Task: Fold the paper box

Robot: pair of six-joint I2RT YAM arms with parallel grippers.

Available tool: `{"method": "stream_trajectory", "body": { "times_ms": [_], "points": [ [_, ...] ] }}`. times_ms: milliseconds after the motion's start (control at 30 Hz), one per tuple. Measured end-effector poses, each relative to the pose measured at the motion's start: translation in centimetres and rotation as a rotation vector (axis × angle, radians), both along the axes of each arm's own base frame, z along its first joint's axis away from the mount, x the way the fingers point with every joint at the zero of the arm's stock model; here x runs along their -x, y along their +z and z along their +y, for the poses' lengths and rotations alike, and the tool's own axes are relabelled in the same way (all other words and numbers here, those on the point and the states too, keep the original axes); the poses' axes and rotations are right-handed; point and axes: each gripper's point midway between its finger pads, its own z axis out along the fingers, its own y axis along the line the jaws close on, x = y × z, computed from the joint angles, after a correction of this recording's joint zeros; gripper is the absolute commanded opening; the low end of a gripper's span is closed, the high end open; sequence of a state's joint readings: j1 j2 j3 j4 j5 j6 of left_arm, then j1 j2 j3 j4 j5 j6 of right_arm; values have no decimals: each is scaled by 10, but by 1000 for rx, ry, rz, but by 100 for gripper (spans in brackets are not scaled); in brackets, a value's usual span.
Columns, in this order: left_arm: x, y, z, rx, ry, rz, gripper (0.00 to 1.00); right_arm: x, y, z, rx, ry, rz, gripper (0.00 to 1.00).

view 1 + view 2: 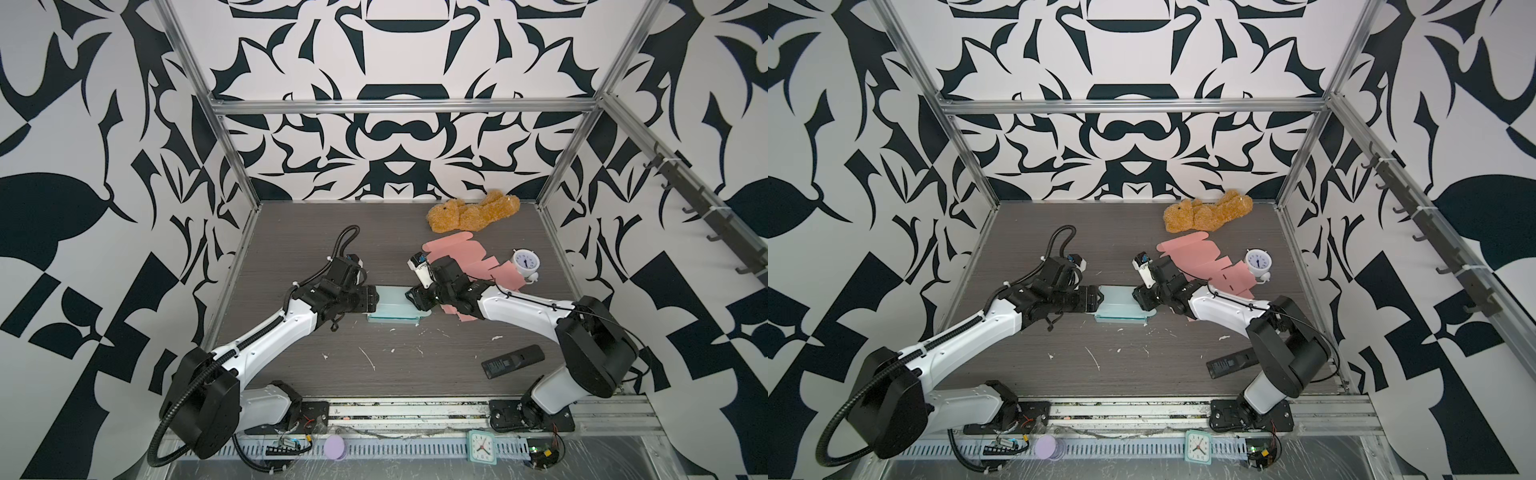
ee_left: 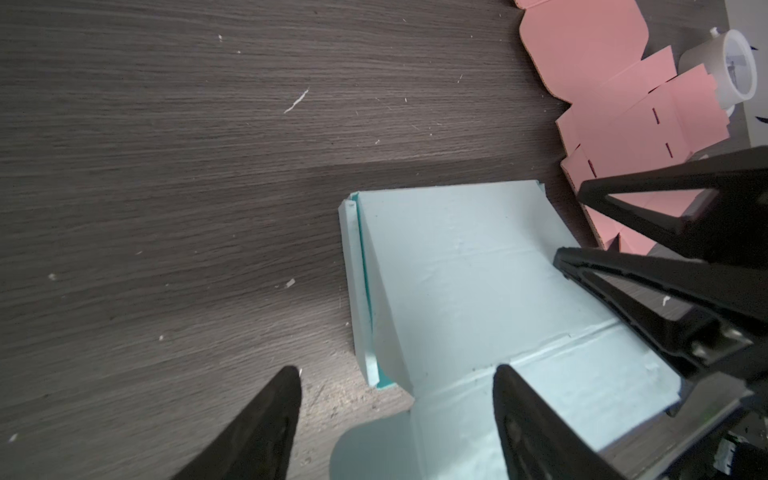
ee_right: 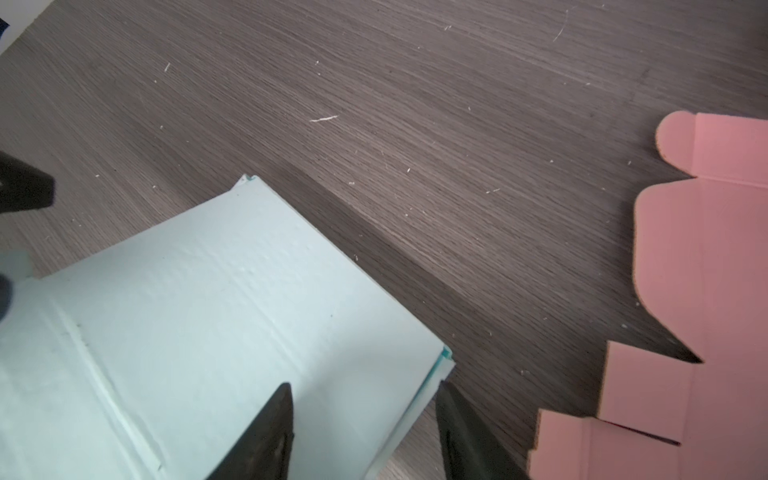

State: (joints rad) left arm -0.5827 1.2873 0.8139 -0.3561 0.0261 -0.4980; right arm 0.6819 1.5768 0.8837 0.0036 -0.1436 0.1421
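A pale blue cardboard box (image 1: 388, 303) is straddled at opposite edges. The left gripper (image 2: 397, 370) and right gripper (image 3: 363, 384) are seen parted, nothing clamped.

Mint, pink and grey
The pale mint-blue paper box (image 1: 390, 305), teal-edged, lies on the grey wood-grain tabletop (image 1: 291, 249); beside it a salmon-pink flat cardboard sheet (image 1: 451, 245); behind it black-and-white swirl-patterned walls (image 1: 395, 50).

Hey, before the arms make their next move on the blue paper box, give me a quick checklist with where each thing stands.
1. Paper box sits between both grippers: ok.
2. Left gripper open, astride the rounded flap: ok.
3. Right gripper astride the box's side edge, jaws apart: ok.
4. Pink sheet apart from the box: ok.
5. Folding finished: not ok, flap sticks out.
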Motion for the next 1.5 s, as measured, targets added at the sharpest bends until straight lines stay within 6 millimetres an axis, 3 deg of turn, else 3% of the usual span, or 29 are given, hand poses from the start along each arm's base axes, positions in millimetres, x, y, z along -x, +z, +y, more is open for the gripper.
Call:
{"method": "stream_trajectory", "body": {
  "times_ms": [233, 633, 1500],
  "points": [
    [-5, -16, -4, 8, -5, 42, 73, 1, 0, 0, -6, -3, 6, 57],
    [-9, -16, -9, 35, -6, 33, 71, 2, 3, 0, -12, 0, 5, 56],
    [5, -44, -6, 50, 7, 100, 66, 12, -8, -12, 34, -9, 38, 55]
  ]
}}
